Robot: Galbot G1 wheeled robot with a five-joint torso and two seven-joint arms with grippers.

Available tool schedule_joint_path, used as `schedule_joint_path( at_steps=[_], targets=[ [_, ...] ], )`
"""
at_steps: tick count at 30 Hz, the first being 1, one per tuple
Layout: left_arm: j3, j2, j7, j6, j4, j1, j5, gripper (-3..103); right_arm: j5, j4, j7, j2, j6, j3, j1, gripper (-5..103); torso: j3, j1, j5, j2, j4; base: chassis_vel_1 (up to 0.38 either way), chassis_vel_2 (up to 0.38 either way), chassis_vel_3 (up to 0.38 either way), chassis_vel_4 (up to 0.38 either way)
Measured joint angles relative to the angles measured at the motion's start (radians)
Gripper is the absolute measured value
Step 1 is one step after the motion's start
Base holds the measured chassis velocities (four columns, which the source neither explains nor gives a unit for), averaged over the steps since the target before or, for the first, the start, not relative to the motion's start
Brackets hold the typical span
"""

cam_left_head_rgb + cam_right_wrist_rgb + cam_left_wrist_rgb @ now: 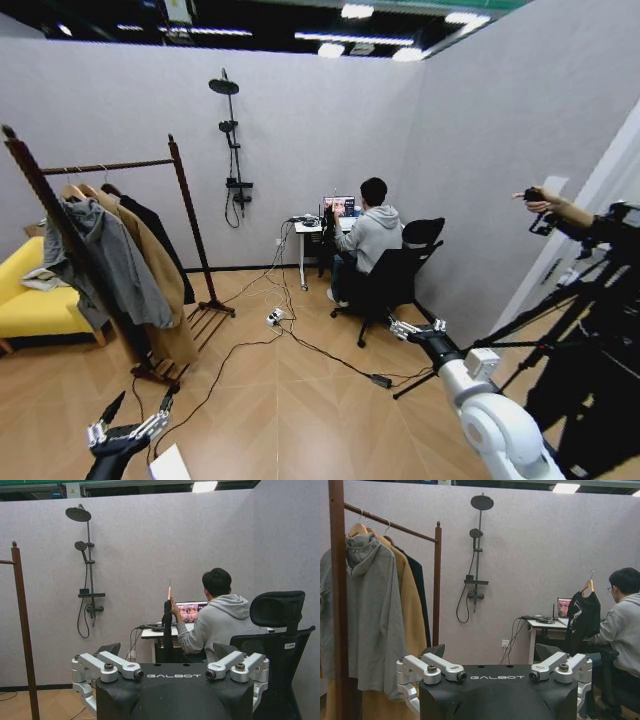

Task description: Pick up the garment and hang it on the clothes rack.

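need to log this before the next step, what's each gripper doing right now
Left gripper: open, holding nothing, held level well above the floor.
Right gripper: open, holding nothing, raised toward the office chair.

Garment [583,616] hung beside the seated person; its white print was too small to make out, and its lower hem lay hidden behind the left tool [495,672]. Clothes rack [338,605] stood at the left, base visible.

A yellow sofa [30,300] sits at nine o'clock. A wall shower fitting [230,140] hangs at twelve. A black office chair [395,275] stands near centre, cables [300,345] trailing across the floor.
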Motion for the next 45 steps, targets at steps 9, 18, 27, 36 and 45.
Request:
schedule_joint_path(
  at_steps=[9, 18, 27, 36, 45],
  targets=[
    [0.0, 0.0, 0.0, 0.0, 0.0, 0.0, 0.0, 100, 0.001, 0.038, 0.031, 0.013, -0.011, -0.004, -0.019, 100, 0.0, 0.0, -0.0003, 0.0, -0.0001, -0.325, 0.331, 0.324, -0.32],
    [0.0, 0.0, 0.0, 0.0, 0.0, 0.0, 0.0, 100, -0.017, 0.065, 0.047, 0.079, -0.007, 0.002, -0.072, 100, 0.0, 0.0, 0.0008, 0.0, 0.0, -0.363, 0.358, 0.369, -0.364],
    [0.0, 0.0, 0.0, 0.0, 0.0, 0.0, 0.0, 100, -0.039, 0.105, 0.07, 0.099, -0.003, 0.003, -0.119, 100, 0.0, 0.0, -0.0003, 0.0, -0.0002, -0.347, 0.347, 0.36, -0.34],
    [0.0, 0.0, 0.0, 0.0, 0.0, 0.0, 0.0, 100, -0.045, 0.109, 0.077, 0.073, -0.008, 0.018, -0.136, 100, 0.0, 0.0, 0.0, 0.0, 0.0, -0.357, 0.35, 0.345, -0.348],
    [0.0, 0.0, 0.0, 0.0, 0.0, 0.0, 0.0, 100, 0.004, 0.027, 0.101, 0.007, -0.054, 0.024, -0.037, 100, 0.0, 0.001, 0.0004, 0.0, -0.0003, -0.272, 0.261, 0.239, -0.269]
  ],
)
